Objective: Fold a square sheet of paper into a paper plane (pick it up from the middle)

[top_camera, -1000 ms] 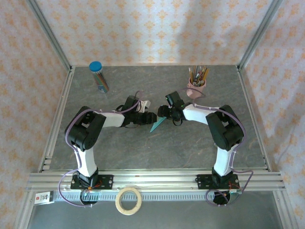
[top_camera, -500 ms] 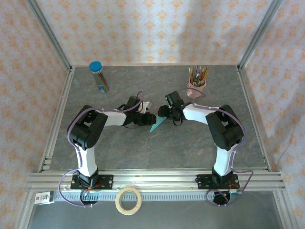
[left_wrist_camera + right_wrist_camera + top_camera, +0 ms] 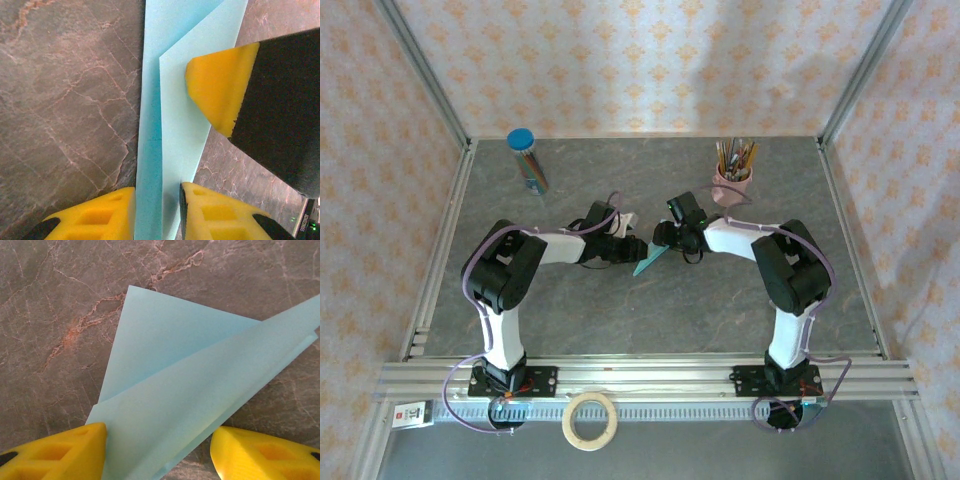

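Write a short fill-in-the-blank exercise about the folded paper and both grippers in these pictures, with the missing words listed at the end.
1. The folded paper between the two grippers is light ____ in colour.
2. The left gripper has its yellow fingers on either side of the paper's ____.
3. The right gripper has the paper lying ____ its two yellow fingers, with the jaws apart.
4. The pink cup at the back of the table holds ____.

Missing words: turquoise; edge; between; pencils

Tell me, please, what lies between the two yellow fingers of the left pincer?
The folded turquoise paper runs up between the left pincer's fingers in the left wrist view, with grey table on both sides.
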